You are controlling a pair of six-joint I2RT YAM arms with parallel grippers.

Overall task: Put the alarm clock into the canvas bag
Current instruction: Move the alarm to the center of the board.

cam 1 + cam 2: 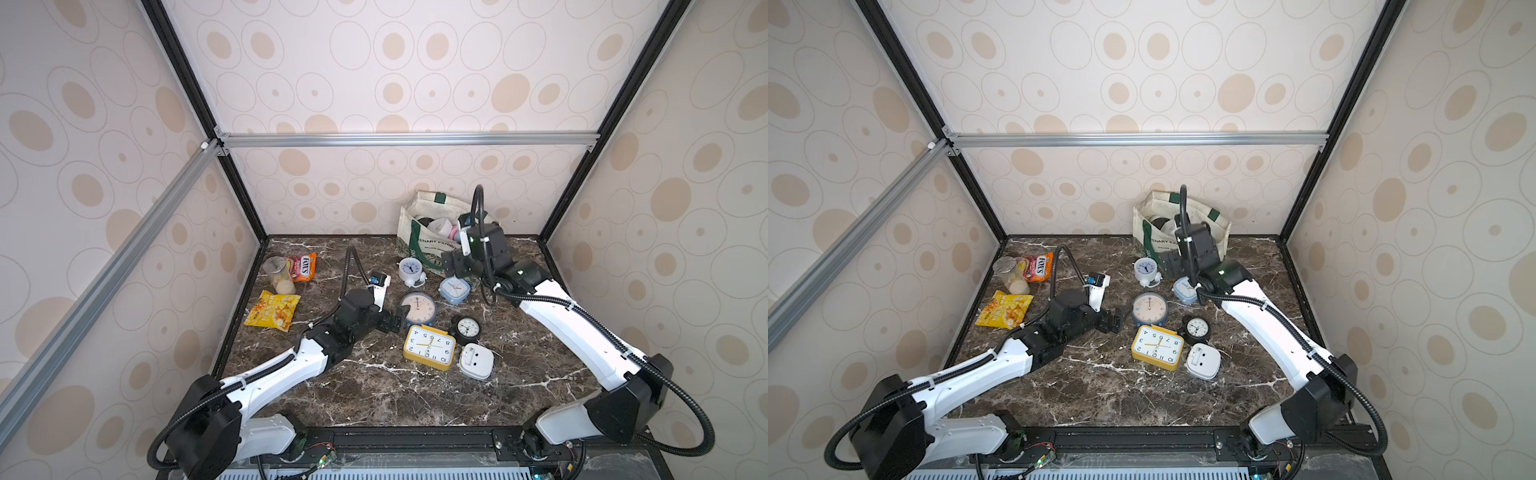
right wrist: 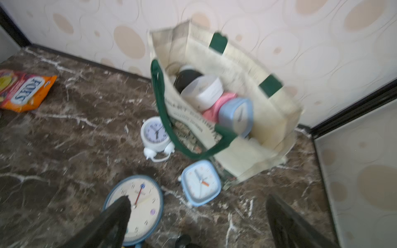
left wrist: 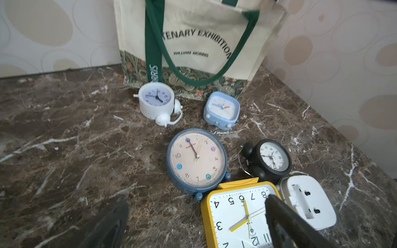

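Near the left edge of a dark marble tabletop point(image 1: 374, 399), a clear biscuit jar point(image 1: 280, 274) just beside an orange Fox's packet point(image 1: 302, 267), a yellow snack bag point(image 1: 273, 309) nearer the front, oval-patterned walls point(image 1: 415, 62) all round.

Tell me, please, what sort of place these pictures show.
Most likely a robot test booth, not a home: an aluminium frame rail braces wallpapered panel walls around a marble-look tabletop, and a left arm and right arm stand at its front edge.
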